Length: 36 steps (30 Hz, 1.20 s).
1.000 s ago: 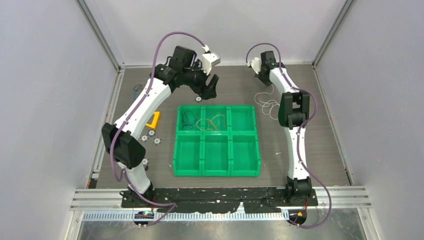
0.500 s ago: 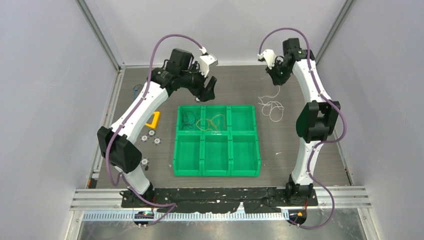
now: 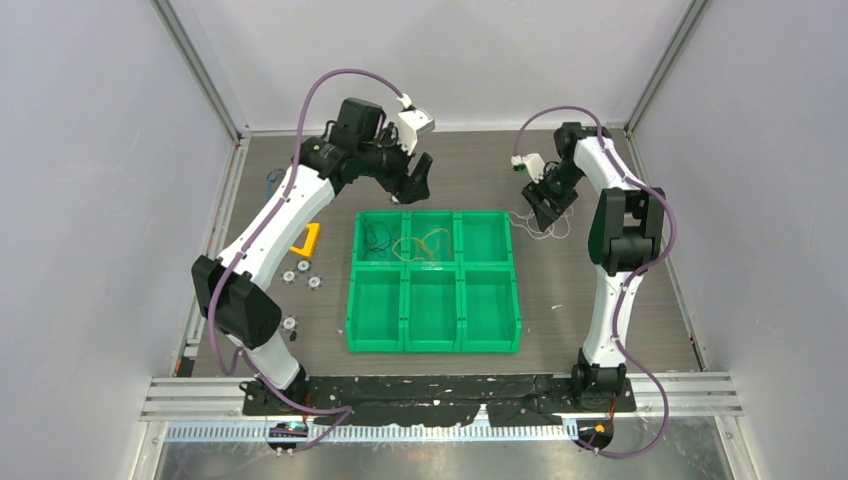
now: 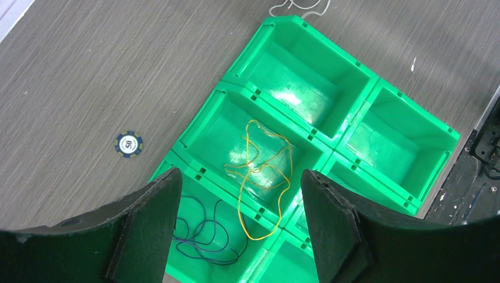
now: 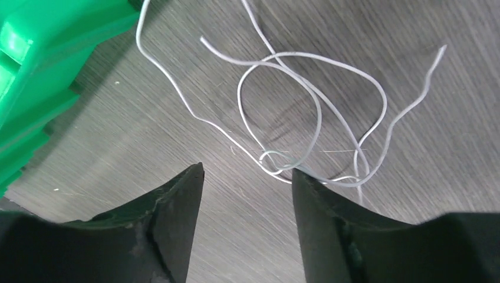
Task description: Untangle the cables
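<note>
A green six-compartment tray (image 3: 433,322) sits mid-table. A yellow cable (image 3: 420,245) lies in its back middle compartment and a dark cable (image 3: 375,238) in the back left one. My left gripper (image 3: 415,180) hovers open above the tray's back edge. In the left wrist view, the yellow cable (image 4: 262,171) and the dark cable (image 4: 203,236) lie far below my open left gripper (image 4: 240,173). A white cable (image 3: 541,217) lies on the table right of the tray. My right gripper (image 5: 247,169) is open low over the table, with the white cable's (image 5: 295,54) knot just ahead of its fingertips.
A yellow block (image 3: 307,240) and small round discs (image 3: 300,270) lie left of the tray. A poker chip (image 4: 128,143) rests on the table behind the tray. The tray's corner (image 5: 35,71) is close on the left in the right wrist view.
My right gripper was shut with the white cable hanging from it; it has moved across the table and opened, and the cable now lies loose. The left arm has barely moved.
</note>
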Each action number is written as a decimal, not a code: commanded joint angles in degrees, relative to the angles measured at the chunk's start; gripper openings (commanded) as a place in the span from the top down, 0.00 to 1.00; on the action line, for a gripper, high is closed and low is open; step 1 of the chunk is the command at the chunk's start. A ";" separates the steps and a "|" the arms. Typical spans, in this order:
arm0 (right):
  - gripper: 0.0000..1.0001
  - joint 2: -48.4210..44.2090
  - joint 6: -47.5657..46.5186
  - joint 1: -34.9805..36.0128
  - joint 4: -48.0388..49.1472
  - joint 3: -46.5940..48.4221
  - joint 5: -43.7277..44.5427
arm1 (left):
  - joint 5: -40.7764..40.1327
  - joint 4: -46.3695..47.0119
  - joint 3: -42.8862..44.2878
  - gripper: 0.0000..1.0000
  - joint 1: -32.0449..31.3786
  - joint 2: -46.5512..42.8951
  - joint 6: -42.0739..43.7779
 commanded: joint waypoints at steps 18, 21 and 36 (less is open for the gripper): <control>0.28 -15.83 35.09 -5.47 16.67 -14.98 -0.07 | 1.30 2.48 -3.93 0.25 0.44 -4.74 -1.23; 0.26 -13.04 36.48 -5.43 18.84 -15.75 -0.75 | 1.21 1.83 -3.70 0.25 0.77 -4.51 -1.02; 0.77 -7.93 31.07 -5.39 18.69 -8.90 -0.54 | 1.86 2.27 -4.35 0.26 2.82 -4.72 -2.85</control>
